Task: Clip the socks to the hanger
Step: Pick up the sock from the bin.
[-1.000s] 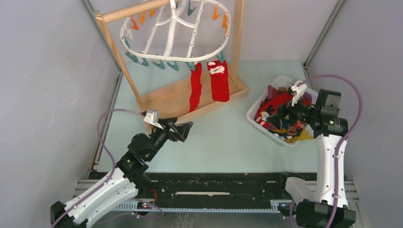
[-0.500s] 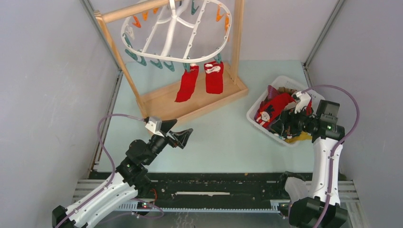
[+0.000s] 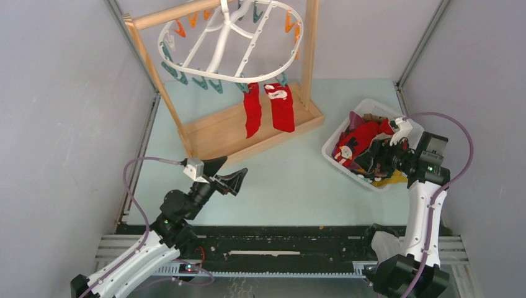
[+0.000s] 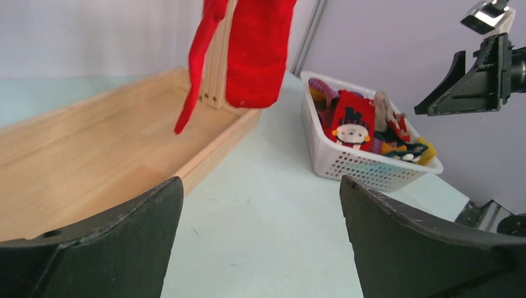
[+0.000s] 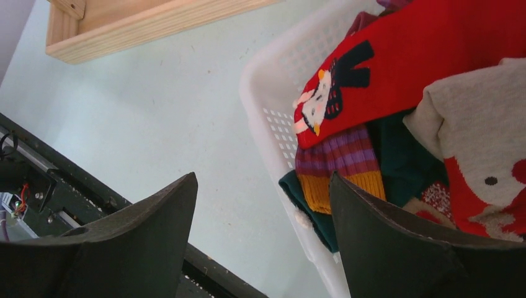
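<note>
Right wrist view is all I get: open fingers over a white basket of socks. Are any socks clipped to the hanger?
Observer: Yes. Two red socks hang side by side from clips on the near rim of the white hanger.
Operator: Where is the left gripper?
Observer: The left gripper is open and empty, just in front of the wooden stand.
Operator: Any free clips?
Observer: Several teal clips along the near rim, left of the socks, hold nothing.
</note>
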`<state>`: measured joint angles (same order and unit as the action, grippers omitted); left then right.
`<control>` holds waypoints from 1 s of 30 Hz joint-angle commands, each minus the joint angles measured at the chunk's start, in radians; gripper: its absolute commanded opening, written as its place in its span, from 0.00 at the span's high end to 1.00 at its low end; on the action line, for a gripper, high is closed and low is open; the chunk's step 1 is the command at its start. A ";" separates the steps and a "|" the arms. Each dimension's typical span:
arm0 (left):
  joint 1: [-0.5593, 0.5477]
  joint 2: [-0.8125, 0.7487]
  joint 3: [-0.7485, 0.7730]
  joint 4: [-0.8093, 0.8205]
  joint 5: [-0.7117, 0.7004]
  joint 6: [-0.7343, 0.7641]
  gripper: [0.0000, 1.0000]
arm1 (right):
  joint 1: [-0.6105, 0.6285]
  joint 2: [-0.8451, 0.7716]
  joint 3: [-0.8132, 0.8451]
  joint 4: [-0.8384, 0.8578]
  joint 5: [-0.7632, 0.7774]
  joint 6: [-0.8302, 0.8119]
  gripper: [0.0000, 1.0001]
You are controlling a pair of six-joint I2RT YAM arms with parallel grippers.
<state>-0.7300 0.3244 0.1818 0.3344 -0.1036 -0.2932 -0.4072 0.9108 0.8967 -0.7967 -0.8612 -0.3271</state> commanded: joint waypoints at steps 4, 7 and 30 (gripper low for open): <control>0.008 -0.033 -0.018 0.136 -0.027 0.233 0.00 | -0.018 -0.025 0.015 0.040 -0.072 -0.021 0.15; 0.011 0.047 0.024 0.187 -0.069 0.323 0.02 | -0.021 -0.033 0.014 0.032 -0.075 -0.034 0.15; 0.103 0.485 0.360 0.424 0.139 0.343 0.30 | 0.087 0.002 0.028 0.136 -0.127 -0.015 0.14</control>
<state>-0.6590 0.7631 0.4492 0.7002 -0.0906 0.0715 -0.3397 0.8982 0.8967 -0.7155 -0.9672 -0.3531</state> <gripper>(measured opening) 0.709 0.854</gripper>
